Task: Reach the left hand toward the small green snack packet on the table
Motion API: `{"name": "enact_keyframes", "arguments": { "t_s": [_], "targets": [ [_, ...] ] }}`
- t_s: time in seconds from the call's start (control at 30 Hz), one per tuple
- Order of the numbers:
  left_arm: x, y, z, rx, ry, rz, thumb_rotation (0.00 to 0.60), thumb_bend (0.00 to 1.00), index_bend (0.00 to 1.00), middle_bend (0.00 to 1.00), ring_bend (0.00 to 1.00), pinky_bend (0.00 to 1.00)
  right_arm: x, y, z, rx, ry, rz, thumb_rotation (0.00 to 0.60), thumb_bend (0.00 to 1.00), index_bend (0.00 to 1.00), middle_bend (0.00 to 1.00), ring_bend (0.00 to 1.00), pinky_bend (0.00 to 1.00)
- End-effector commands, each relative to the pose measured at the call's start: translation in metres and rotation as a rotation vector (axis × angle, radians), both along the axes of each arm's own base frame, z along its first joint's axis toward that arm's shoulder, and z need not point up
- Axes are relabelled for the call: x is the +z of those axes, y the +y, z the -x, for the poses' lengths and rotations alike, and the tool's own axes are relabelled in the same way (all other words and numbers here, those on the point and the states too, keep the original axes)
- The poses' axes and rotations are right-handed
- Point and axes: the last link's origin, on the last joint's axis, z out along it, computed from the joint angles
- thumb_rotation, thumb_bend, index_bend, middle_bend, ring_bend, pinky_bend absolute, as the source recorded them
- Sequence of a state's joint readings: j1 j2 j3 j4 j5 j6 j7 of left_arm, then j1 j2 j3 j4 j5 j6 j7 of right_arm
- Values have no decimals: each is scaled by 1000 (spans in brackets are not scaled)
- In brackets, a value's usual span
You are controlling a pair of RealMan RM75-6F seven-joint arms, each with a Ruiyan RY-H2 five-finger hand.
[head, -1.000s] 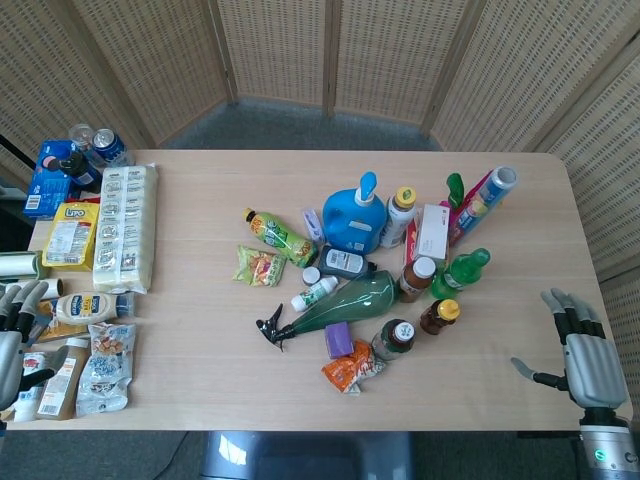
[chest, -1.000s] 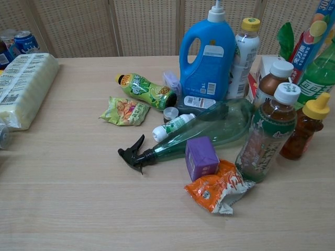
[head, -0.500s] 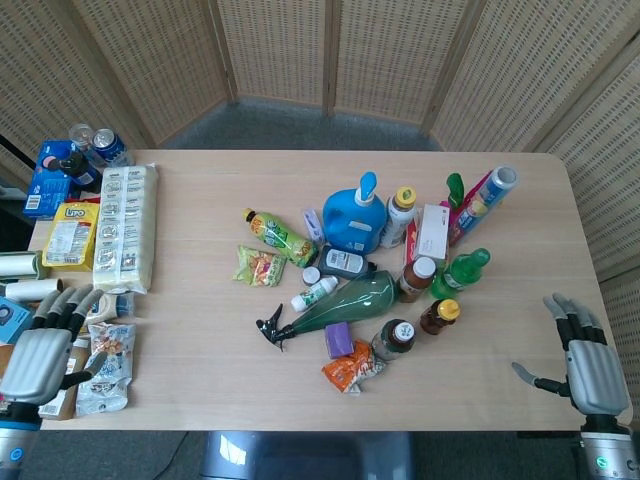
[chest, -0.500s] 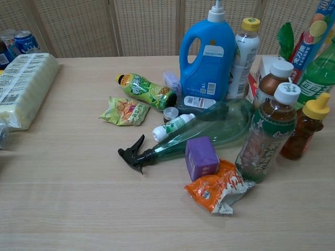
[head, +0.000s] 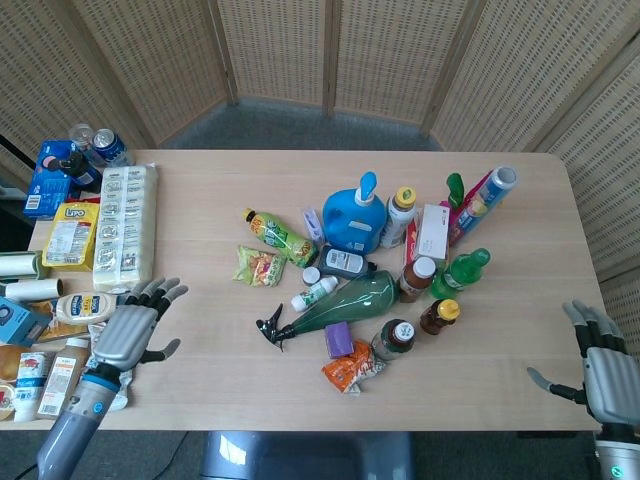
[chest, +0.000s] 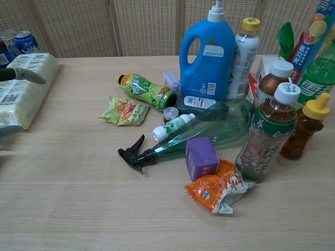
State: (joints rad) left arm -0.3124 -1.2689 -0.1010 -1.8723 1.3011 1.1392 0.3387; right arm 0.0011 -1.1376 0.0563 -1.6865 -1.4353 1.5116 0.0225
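Left hand [head: 128, 331]: metal-grey, palm down over the wooden table [head: 210, 390] at its left edge, fingers spread and pointing toward the centre, holding nothing. It has moved inward from the table's edge since the earlier frames; in chest view a fingertip now enters at far left. Small green crinkled snack packet [head: 259, 266] lies flat, well apart from it, just beside the lying green juice bottle [head: 279, 236]. Right hand [head: 606, 372]: spread and empty, off the right edge, drawn slightly back.

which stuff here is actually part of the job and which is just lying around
Job: left hand, open above the table; small green snack packet.

Lying about: blue detergent jug, green spray bottle, orange snack packet, purple box, right hand.
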Motion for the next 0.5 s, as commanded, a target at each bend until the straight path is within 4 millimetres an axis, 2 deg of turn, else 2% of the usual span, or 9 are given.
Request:
{"name": "enact_keyframes", "arguments": {
  "t_s": [0.03, 0.37, 0.5],
  "targets": [
    [-7, 21, -2, -4, 16, -5, 600, 346, 151, 115, 96, 0, 1, 1, 2, -6, 3, 4, 492, 37, 0, 0, 0, 0],
    [-33, 81, 2, 29, 48, 43, 600, 346, 151, 114, 96, 0, 5, 5, 6, -37, 12, 16, 492, 36, 0, 0, 0, 0],
    [-49, 102, 0, 37, 68, 89, 600, 345, 137, 112, 95, 0, 8, 7, 8, -54, 21, 28, 494, 37, 0, 0, 0, 0]
  ]
}}
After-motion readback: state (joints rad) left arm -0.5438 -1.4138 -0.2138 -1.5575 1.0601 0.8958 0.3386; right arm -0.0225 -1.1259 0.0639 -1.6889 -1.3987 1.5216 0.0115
